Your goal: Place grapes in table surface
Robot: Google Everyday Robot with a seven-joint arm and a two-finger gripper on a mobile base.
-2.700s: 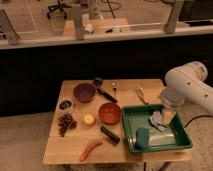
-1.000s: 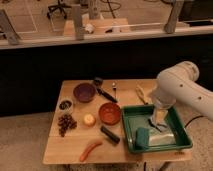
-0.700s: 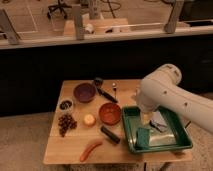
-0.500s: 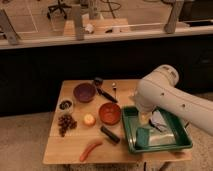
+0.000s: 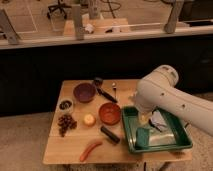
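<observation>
From my seat, the small bunch of dark reddish-purple grapes (image 5: pixel 65 123) lies on the light tan wooden plank tabletop (image 5: pixel 65 150), out at about 9 o'clock from the table's centre. It sits just beside the small yellow-orange round fruit (image 5: pixel 89 119), which is at its 3 o'clock, with a small dark dish (image 5: pixel 65 105) near its 12 o'clock. The long orange carrot-like stick (image 5: pixel 90 149) is off toward its 5 o'clock.

The white arm's gripper (image 5: pixel 145 118) hangs over the far-left corner of the green rectangular tray (image 5: pixel 131 145), at roughly 3 o'clock from the round red-orange bowl (image 5: pixel 109 113) and well apart from the grapes. The bulk of the arm hides most of it, so I cannot tell whether it is spread or pressed together, nor whether it carries anything.

I judge the bunch to be light, lumpy and soft. The berries will squash or roll under a hard squeeze, and single ones may drop off the stem. I would come straight down on the thickest part of the cluster and close gently across its narrow width, taking several berries at once, not one at the rim. The smooth skins could slip, so I would lift slowly and set it down low.
</observation>
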